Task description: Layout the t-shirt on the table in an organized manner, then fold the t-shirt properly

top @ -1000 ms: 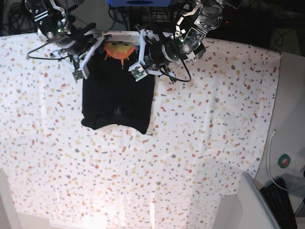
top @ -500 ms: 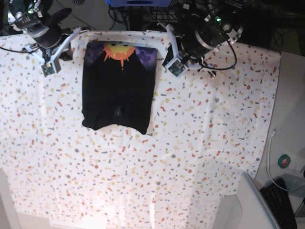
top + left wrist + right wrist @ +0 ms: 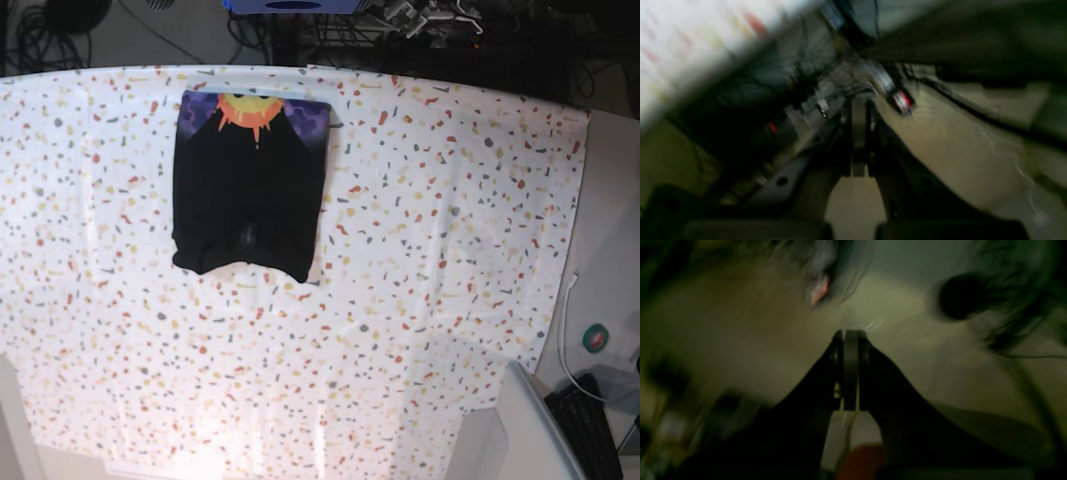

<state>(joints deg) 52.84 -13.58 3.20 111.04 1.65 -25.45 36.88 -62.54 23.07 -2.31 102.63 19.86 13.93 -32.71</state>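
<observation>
Speckled table (image 3: 450, 250) | folded t-shirt (image 3: 248, 190) flat at far edge | left end effector (image 3: 858, 110) closed, empty | right end effector (image 3: 850, 340) closed, empty

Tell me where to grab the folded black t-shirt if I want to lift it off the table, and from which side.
Grip the t-shirt at its two far corners, either side of the sun print, coming from the far edge of the table. That edge looks straight and flat; the near hem is rumpled and uneven, so it would probably bunch.
</observation>
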